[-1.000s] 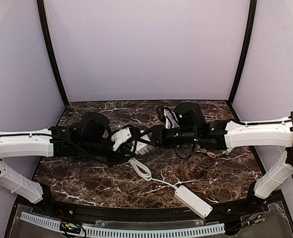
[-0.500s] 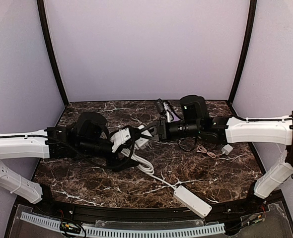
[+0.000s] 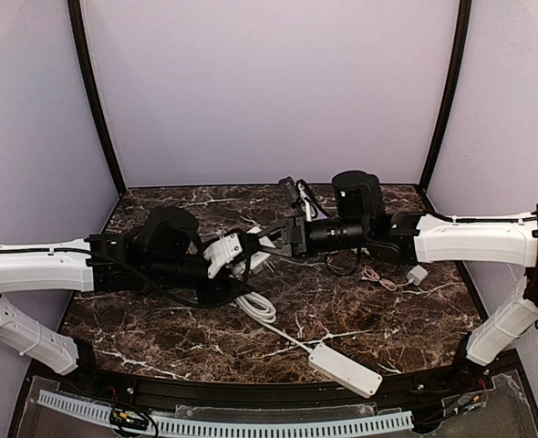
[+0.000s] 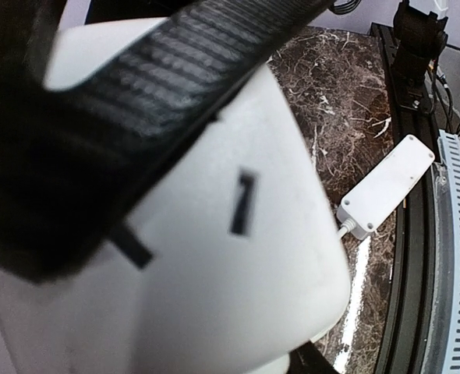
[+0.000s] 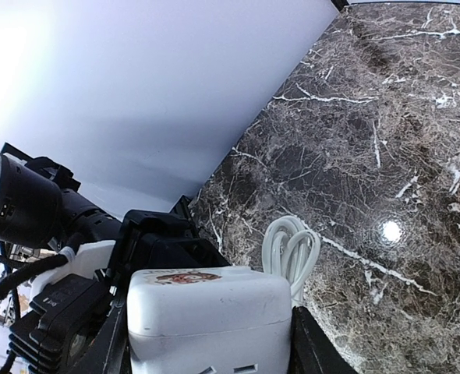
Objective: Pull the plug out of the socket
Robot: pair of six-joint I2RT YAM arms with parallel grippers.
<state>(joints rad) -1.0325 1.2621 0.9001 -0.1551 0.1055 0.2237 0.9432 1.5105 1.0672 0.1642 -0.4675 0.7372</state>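
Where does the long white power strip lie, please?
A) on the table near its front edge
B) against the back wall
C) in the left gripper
A: the power strip lies flat on the marble table, beside the front rim.

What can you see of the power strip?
The power strip is a long, flat white block, plastic by its look, with rounded corners. It lies flat and slanted on the marble table, near the front edge. A white cord leaves its left end. Nothing grips it.
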